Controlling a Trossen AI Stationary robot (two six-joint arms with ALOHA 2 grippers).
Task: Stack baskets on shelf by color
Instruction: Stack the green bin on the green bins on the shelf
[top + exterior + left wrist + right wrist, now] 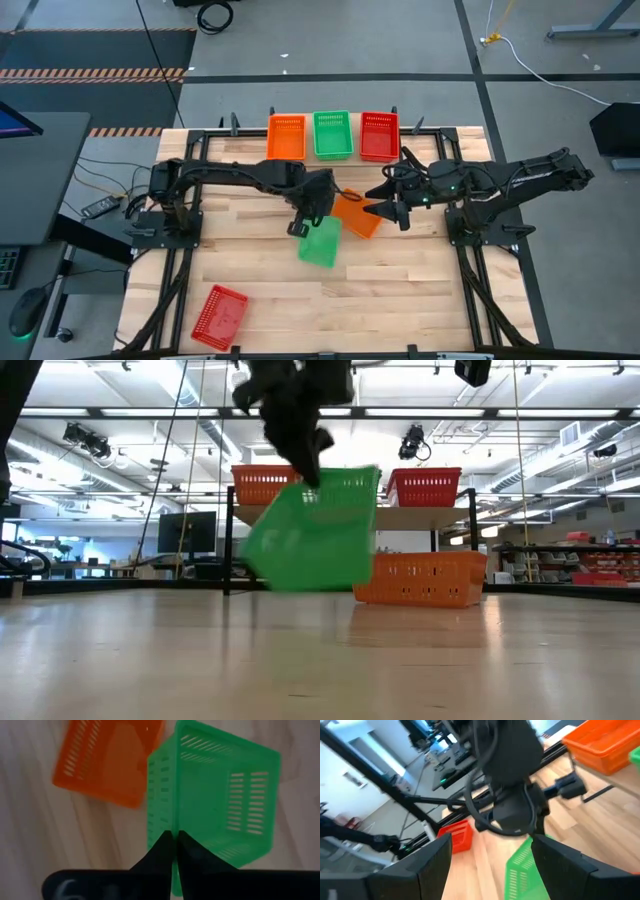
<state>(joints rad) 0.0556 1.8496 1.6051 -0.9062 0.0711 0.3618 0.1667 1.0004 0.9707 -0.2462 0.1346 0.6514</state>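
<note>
Closest to the front edge of the bench (400,300) lies a red basket (220,317), flat and alone, well apart from everything else. It waits for its turn.

In the middle, the left claw (303,226) pinches the rim of a green basket (321,241). The left wrist view shows the two dark fingers (162,851) pressed tight on the thin green wall. The basket hangs tilted because it is held by one edge only. The low view shows something the high view cannot: the green basket (315,532) is off the bench, up in the air.

Just behind it an orange basket (356,214) sits on the bench, turned a bit crooked. The right claw (391,207) is beside it with its fingers spread wide and nothing in them. I think it is waiting while the left arm works.

Farthest back is the shelf (440,517). On it sit three baskets in a row: an orange one (286,136), a green one (333,134) and a red one (379,135). Each starts a pile for its color, so the held green basket likely belongs on the middle one. Only the high view shows all three whole; in the low view the held basket hides part of the middle one.
</note>
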